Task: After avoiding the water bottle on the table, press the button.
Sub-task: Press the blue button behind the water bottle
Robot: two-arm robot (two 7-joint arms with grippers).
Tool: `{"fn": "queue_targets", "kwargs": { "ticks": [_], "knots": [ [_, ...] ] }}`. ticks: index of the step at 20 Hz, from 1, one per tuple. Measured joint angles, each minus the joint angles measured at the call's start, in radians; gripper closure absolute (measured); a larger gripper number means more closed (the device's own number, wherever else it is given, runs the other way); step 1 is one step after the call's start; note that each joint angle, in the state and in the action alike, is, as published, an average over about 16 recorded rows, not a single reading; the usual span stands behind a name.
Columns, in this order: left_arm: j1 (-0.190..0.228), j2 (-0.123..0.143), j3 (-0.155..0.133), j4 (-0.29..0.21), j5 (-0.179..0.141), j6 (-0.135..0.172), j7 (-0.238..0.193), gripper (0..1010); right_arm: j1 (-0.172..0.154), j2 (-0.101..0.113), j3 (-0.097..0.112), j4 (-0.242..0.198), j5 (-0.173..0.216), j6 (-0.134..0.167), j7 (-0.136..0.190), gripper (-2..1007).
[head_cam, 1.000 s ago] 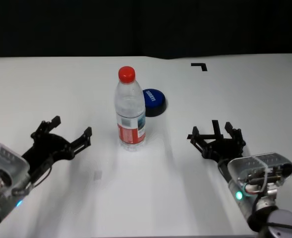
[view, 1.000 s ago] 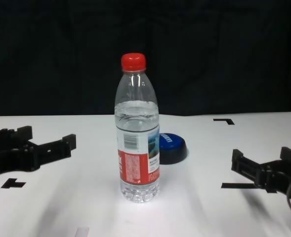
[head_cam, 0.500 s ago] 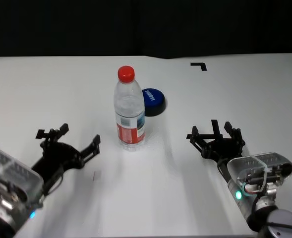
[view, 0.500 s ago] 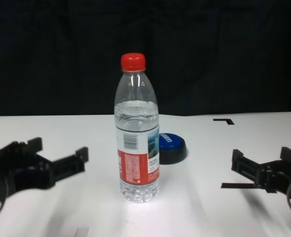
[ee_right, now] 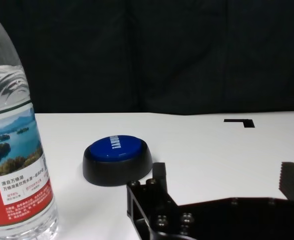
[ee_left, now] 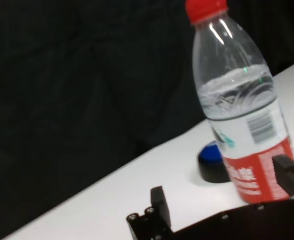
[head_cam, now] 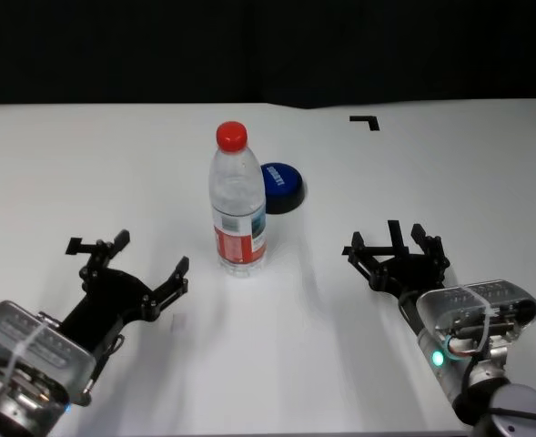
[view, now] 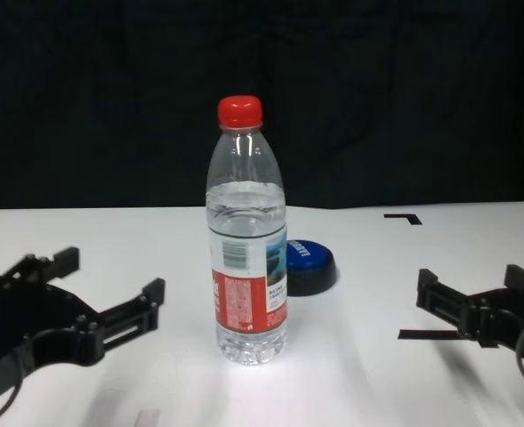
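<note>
Now the left gripper (head_cam: 133, 257), fingers apart, sits left of the tall clear plastic water bottle (head_cam: 239, 204); the low blue dome button (head_cam: 282, 186) stands just behind it; the right gripper (head_cam: 397, 245), also spread, rests at right.

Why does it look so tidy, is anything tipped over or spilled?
Nothing stands out. The water bottle stands upright with its cap on, the button sits flat behind it, and the table looks dry.

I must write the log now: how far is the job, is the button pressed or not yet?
Not yet pressed. The button sits untouched behind the upright bottle. In hand: the left gripper, open, is near the bottle's left side. The right gripper rests open on the right. Left: pass the bottle and press.
</note>
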Motion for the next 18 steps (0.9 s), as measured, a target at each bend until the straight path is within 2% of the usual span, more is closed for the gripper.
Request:
{"fn": "queue_targets", "kwargs": {
  "ticks": [4, 8, 18],
  "knots": [
    [0.007, -0.016, -0.004, -0.001, 0.040, -0.014, 0.020, 7, 0.000, 0.000, 0.000, 0.000, 0.000, 0.000, 0.000, 2],
    [0.015, -0.036, -0.008, -0.010, 0.066, -0.009, 0.035, 7, 0.000, 0.000, 0.000, 0.000, 0.000, 0.000, 0.000, 2],
    [0.040, -0.078, -0.014, -0.036, 0.073, 0.024, 0.024, 7, 0.000, 0.000, 0.000, 0.000, 0.000, 0.000, 0.000, 3]
  ]
}}
